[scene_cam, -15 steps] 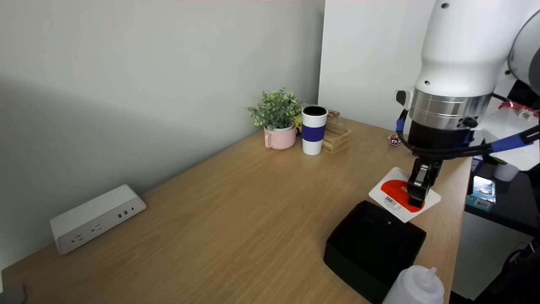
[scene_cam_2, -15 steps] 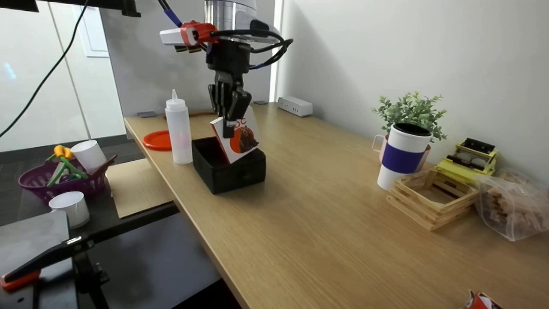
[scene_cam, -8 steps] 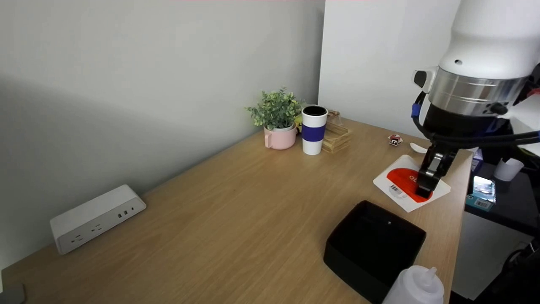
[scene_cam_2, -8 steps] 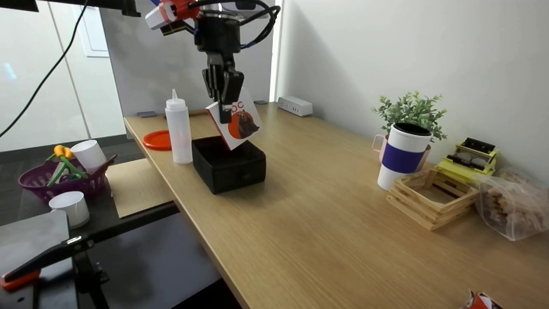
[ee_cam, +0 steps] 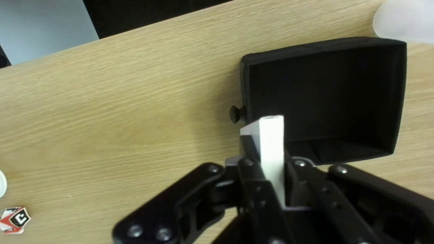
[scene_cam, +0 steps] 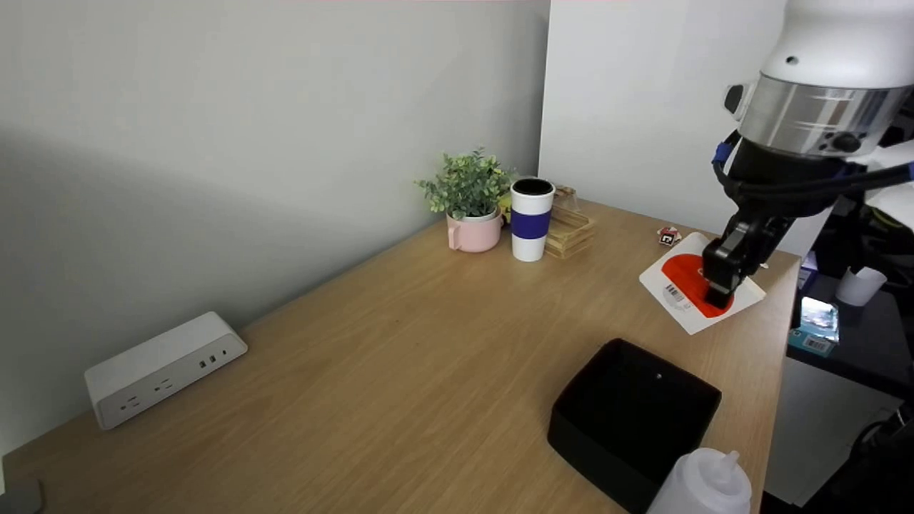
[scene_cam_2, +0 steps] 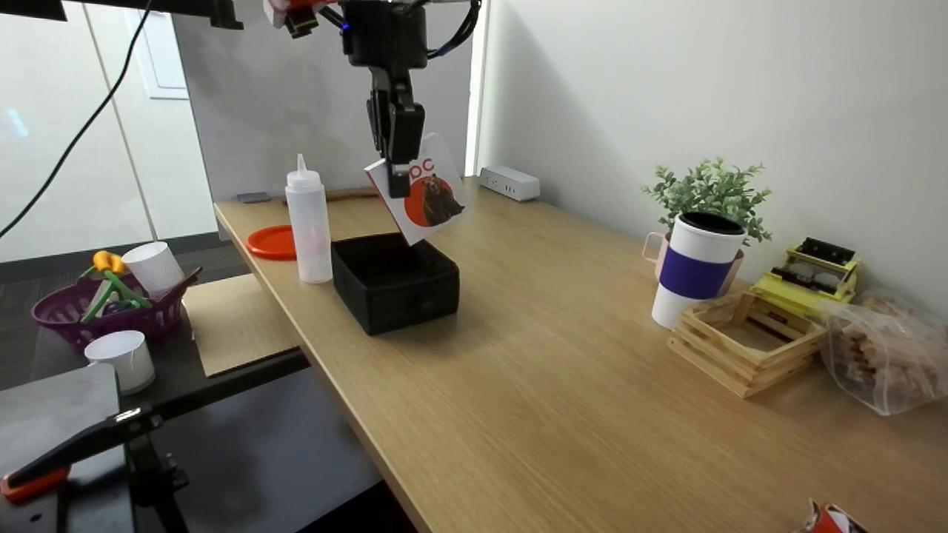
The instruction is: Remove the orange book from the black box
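The orange book (scene_cam: 684, 278) has a white cover with an orange-red patch. In an exterior view it hangs tilted in my gripper (scene_cam: 717, 291), past the near wall of the box. It also shows in an exterior view (scene_cam_2: 438, 198), with my gripper (scene_cam_2: 398, 181) on its right part. In the wrist view its white edge (ee_cam: 272, 145) stands between the fingers of my gripper (ee_cam: 268, 150), which are shut on it. The black box (scene_cam: 593, 446) is open-topped on the table, with its inside bare. It also shows in an exterior view (scene_cam_2: 415, 303) and the wrist view (ee_cam: 325, 49).
A squeeze bottle (scene_cam_2: 309, 229) stands against the box's side, near a red plate (scene_cam_2: 270, 243). A tumbler (scene_cam: 530, 223), a potted plant (scene_cam: 471, 232) and a wooden crate (scene_cam_2: 740, 355) stand near the wall. A small red-white piece (ee_cam: 15, 219) lies on the table. A power strip (scene_cam: 168, 371) is farther off.
My gripper has risen with the book held in it. The book has come up out of the box. The box has stayed in place.
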### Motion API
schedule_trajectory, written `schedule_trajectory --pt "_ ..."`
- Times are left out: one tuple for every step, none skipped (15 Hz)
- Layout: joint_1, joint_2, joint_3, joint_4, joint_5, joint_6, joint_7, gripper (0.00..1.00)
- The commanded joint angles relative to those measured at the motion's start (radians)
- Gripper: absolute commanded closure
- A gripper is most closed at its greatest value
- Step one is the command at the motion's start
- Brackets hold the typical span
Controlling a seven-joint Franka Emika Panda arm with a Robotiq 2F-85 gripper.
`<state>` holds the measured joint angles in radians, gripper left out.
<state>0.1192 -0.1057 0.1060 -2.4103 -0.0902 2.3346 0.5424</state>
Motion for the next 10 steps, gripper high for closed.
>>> schedule_trajectory --pt "-0.045 0.021 -0.034 0.011 0.097 0.034 -0.065 0.96" --pt "-0.052 0.034 -0.047 0.018 0.131 0.042 -0.105 0.96" --pt "-0.06 0.055 -0.064 0.031 0.174 0.051 -0.163 0.96" --pt "-0.067 0.079 -0.08 0.047 0.225 0.057 -0.23 0.96" --pt "-0.073 0.098 -0.093 0.062 0.27 0.053 -0.288 0.96" --pt "-0.079 0.129 -0.106 0.087 0.324 0.046 -0.354 0.96" --pt "-0.086 0.159 -0.115 0.112 0.372 0.034 -0.408 0.96" --pt "-0.095 0.194 -0.121 0.143 0.416 0.018 -0.455 0.96" --pt "-0.104 0.225 -0.124 0.173 0.452 -0.002 -0.487 0.96" --pt "-0.116 0.264 -0.126 0.205 0.475 -0.014 -0.501 0.96"
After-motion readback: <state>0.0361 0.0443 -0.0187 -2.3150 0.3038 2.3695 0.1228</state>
